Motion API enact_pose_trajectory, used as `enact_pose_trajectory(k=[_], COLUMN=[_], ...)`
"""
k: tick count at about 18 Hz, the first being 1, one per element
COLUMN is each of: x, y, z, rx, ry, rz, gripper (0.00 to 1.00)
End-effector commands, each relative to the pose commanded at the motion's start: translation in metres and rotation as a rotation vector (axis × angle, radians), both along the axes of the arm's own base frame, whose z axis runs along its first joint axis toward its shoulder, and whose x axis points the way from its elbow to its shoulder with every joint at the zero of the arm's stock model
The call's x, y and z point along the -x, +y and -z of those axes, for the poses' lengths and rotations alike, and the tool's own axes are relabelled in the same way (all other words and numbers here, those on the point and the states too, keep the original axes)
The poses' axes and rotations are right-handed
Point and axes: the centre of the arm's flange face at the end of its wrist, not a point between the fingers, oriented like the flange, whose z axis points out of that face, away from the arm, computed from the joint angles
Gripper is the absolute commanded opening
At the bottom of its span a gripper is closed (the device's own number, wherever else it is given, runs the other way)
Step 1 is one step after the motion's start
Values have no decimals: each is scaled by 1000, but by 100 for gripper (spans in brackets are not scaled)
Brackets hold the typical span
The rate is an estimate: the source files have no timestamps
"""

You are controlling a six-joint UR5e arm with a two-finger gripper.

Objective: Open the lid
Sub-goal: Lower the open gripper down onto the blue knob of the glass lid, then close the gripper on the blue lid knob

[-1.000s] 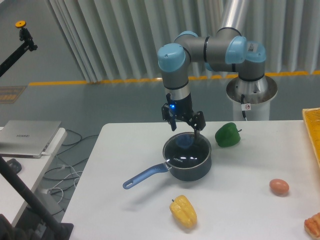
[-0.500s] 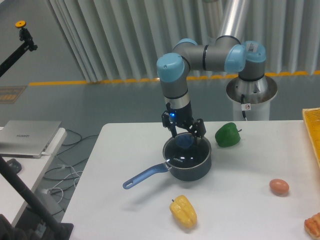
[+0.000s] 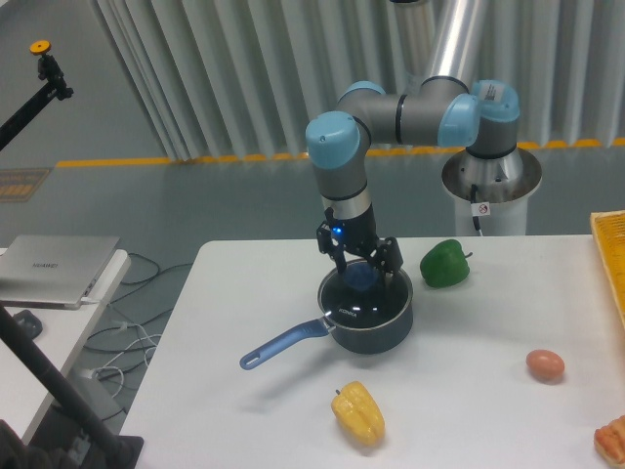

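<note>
The glass lid (image 3: 365, 294) lies flat on the dark saucepan (image 3: 369, 318), its blue knob (image 3: 363, 277) at the centre. The pan's blue handle (image 3: 283, 344) points to the front left. My gripper (image 3: 364, 275) is down over the lid with its fingers open on either side of the knob. One finger (image 3: 387, 264) shows on the right of the knob, the other on the left. From this camera I cannot tell whether the fingers touch the knob.
A green pepper (image 3: 445, 262) sits right of the pan, a yellow pepper (image 3: 357, 411) in front of it, and an egg (image 3: 545, 364) further right. A yellow crate (image 3: 609, 254) stands at the table's right edge. A laptop (image 3: 54, 268) lies on a side table at left.
The gripper has come down from just above the pan's back rim until its open fingers flank the lid's knob. The pan and lid have not moved.
</note>
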Motion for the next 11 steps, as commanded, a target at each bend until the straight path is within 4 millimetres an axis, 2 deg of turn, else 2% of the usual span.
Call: enact_pose_trajectory(k=[6, 11], x=[-1, 1], y=[0, 4], z=[1, 11], rx=[1, 17], ry=[-1, -7], rz=[3, 5], gripper=[100, 100])
